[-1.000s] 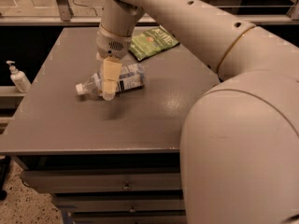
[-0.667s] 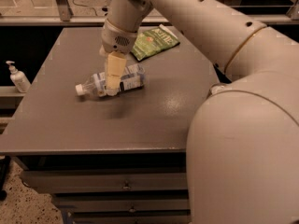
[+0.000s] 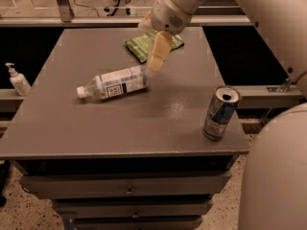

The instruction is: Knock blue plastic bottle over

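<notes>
The blue plastic bottle (image 3: 115, 84) lies on its side on the grey table (image 3: 62, 123), white cap pointing left, blue-and-white label facing up. My gripper (image 3: 157, 56) hangs from the white arm just above and to the right of the bottle's base end, its pale fingers pointing down toward the table. It holds nothing.
A silver-and-blue drink can (image 3: 219, 112) stands upright near the table's front right corner. A green packet (image 3: 152, 44) lies at the back, partly behind the gripper. A small white pump bottle (image 3: 18, 80) stands on a ledge left of the table. Drawers sit below the tabletop.
The arm has lifted up and to the right, off the bottle. The bottle still lies on its side. The can has come into view at the right.
</notes>
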Robot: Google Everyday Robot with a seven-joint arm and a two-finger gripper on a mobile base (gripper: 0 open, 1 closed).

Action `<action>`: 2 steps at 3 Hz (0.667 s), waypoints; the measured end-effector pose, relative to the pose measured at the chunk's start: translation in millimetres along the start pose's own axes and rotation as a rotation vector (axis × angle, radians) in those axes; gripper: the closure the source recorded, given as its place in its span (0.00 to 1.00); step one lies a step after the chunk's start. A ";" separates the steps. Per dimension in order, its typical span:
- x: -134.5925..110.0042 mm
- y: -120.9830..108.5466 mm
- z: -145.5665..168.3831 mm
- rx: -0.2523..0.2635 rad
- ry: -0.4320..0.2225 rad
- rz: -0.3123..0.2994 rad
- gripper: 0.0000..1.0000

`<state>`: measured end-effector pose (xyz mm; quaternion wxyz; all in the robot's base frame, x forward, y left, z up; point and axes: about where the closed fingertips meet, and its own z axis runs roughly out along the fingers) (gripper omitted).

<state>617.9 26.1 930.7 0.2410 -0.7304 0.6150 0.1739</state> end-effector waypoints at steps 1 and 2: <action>49.0 -2.8 -61.2 0.148 -0.062 0.059 0.00; 46.9 -3.3 -59.0 0.144 -0.062 0.056 0.00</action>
